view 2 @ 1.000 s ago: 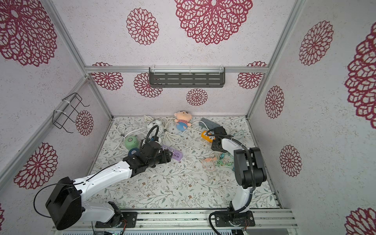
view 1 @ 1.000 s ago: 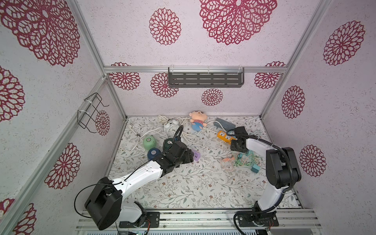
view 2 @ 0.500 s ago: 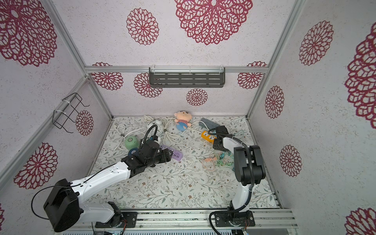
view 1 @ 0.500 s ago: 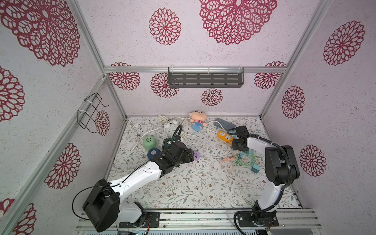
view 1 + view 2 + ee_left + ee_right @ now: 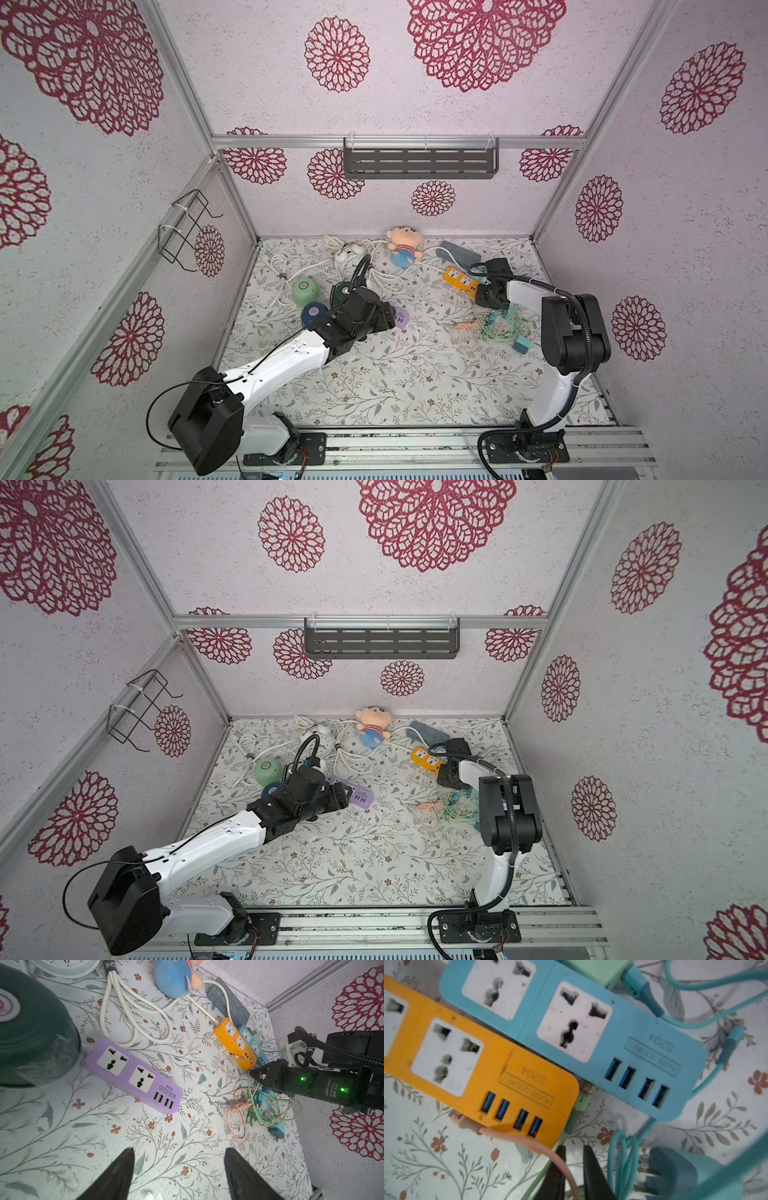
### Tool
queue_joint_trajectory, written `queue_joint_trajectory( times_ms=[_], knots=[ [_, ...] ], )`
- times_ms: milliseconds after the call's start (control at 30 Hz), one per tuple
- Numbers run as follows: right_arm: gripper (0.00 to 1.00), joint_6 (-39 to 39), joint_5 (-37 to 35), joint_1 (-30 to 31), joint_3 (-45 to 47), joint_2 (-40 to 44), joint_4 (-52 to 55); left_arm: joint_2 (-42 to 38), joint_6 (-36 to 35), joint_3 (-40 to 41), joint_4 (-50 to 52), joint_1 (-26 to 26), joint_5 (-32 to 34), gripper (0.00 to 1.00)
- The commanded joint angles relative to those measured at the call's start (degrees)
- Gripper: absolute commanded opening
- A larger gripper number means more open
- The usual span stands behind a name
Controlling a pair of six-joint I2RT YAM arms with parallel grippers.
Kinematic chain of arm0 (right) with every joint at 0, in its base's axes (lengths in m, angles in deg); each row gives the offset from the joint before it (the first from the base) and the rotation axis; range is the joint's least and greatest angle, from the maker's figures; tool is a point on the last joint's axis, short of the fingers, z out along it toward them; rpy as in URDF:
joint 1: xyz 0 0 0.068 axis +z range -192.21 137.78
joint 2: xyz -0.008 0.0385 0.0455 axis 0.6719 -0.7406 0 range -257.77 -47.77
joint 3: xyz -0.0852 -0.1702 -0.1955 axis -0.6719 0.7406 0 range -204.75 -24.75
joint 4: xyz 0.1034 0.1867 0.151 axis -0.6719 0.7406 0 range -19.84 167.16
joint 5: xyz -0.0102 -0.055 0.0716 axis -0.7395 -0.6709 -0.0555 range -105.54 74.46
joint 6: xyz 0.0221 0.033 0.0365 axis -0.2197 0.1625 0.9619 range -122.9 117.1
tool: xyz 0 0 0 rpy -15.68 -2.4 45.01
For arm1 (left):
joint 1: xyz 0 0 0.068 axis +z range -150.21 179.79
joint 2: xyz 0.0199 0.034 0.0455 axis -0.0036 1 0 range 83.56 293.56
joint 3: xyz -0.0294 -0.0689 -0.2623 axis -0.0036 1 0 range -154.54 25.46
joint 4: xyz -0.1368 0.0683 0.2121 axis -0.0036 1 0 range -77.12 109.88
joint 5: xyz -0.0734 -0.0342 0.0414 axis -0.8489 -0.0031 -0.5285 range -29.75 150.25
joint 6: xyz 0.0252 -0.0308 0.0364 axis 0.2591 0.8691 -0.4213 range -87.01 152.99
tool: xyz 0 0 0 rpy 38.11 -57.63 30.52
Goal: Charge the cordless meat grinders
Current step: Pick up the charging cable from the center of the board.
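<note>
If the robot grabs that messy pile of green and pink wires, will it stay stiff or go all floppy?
Probably floppy: the wires lie in thin loose loops, so they'd likely droop. Pink and green look tangled together, so pulling one may drag the rest. The chunky blue-green plug among them might dangle and swing.

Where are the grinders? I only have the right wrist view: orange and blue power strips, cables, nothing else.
Observer: All three are clustered on the robot's left side of the table: light green grinder, dark green grinder, navy grinder.
Operator: Left end effector holding one?
Observer: No. The left end effector is open and empty over bare table, with the purple power strip just ahead of it.
</note>
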Motion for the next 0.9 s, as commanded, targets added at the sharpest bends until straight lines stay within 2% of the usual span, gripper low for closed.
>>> queue_joint_trajectory(
  times_ms=[0,200,333,500,700,867],
  knots=[
    [0.09,-0.7,1.5,0.1,-0.7,2.6,-0.2,1.0,1.4,-2.3,-0.6,2.3,-2.9,0.72],
    [0.0,-1.1,2.1,2.9,2.0,11.3,-0.3,2.9,7.9,-2.6,-6.3,10.5,-16.0,0.65],
    [0.0,-1.6,2.7,6.2,4.3,17.6,-0.9,4.7,12.4,-4.2,-10.5,13.6,-22.5,0.63],
    [0.0,-2.0,4.8,11.1,7.2,24.5,-2.1,8.8,17.2,-8.6,-13.9,13.9,-28.5,0.71],
    [0.0,-1.6,10.7,16.9,11.6,31.4,-5.7,16.4,30.0,-8.2,-33.5,13.5,-34.1,0.72],
    [0.0,0.6,11.8,20.5,14.2,34.7,-8.2,23.9,38.8,-8.6,-47.2,12.1,-36.5,0.67]
  ],
)
